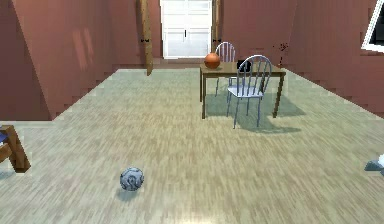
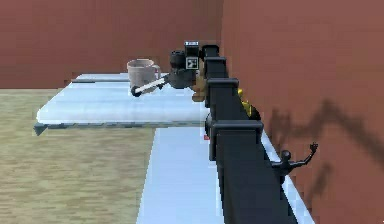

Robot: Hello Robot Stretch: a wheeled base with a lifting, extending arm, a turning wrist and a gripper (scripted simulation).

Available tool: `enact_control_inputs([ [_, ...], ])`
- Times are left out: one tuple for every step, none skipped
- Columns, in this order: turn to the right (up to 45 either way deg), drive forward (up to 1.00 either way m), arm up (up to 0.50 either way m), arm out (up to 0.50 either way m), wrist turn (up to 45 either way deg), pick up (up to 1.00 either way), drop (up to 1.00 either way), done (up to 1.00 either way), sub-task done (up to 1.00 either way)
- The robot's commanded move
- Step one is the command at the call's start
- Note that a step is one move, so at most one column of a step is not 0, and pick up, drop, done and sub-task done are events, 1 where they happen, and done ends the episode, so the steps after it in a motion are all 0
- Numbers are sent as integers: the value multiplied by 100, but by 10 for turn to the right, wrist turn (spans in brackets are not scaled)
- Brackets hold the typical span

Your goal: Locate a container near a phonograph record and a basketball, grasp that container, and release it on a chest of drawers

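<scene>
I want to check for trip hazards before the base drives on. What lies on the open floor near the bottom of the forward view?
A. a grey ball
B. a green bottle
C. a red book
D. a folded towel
A: a small mottled grey ball lies on the floor, nearer the camera than the table.

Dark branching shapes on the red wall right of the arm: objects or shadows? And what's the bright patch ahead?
Arm side view: those shapes on the red wall beside the arm look like its shadow, not objects. Forward view: the bright patch is the white door at the far end; the table and chair throw soft shadows on the floor.
</scene>
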Motion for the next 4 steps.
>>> enact_control_inputs([
  [0, 0, 0, 0, 450, 0, 0, 0, 0],
  [0, 0, 0, 0, 180, 0, 0, 0, 0],
  [0, 0, -10, 0, 0, 0, 0, 0, 0],
  [0, 0, -32, 0, 0, 0, 0, 0, 0],
])
